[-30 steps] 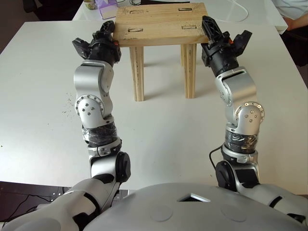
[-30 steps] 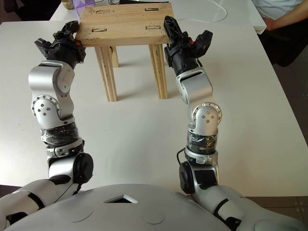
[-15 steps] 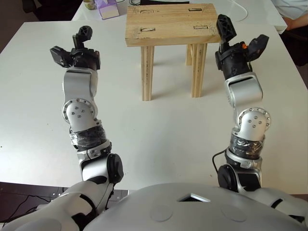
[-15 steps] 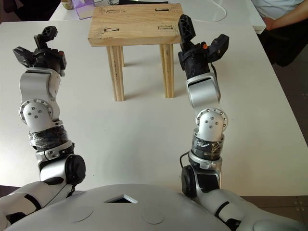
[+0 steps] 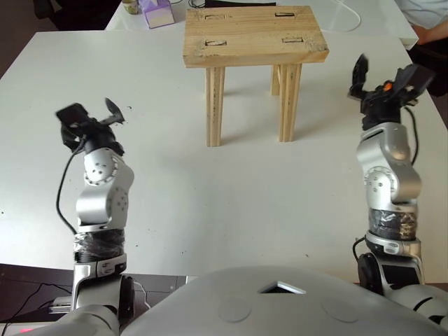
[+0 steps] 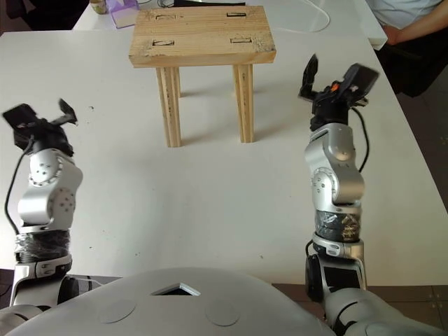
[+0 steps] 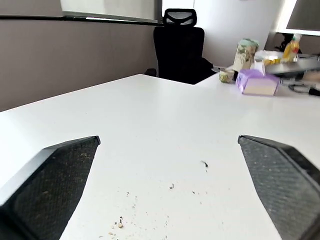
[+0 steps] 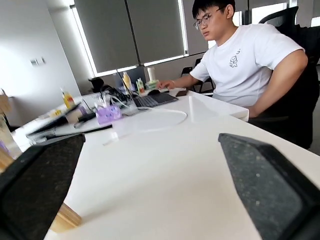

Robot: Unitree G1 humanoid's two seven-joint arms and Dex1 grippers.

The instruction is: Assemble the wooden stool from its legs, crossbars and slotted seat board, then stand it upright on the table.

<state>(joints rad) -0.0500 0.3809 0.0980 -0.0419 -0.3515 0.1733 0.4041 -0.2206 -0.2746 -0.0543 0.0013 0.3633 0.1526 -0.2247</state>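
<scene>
White table is carrying everything. Wooden stool is standing upright on its legs near the middle of the table's far edge, nothing touching it. Handling guess: stiff solid wood, dry and not slippery, not fragile, light enough but too wide for one pincer. Best hold is probably the two short ends of the seat board, one gripper per end. The leg joints are likely only pushed in, so lifting by the board alone is risking a leg slipping out. Looks: pale unfinished wood, thick rectangular board with four slots on top, leg ends sitting flush in them, straight square legs. Crossbars are not showing between the legs.

Left gripper is hanging over the table's left side, fingers spread wide, holding nothing. Right gripper is hovering near the right edge, well apart from the stool, fingers also spread and empty.

Purple box is sitting at the far edge, left of the stool. Small specks are lying on the left part of the table.
</scene>
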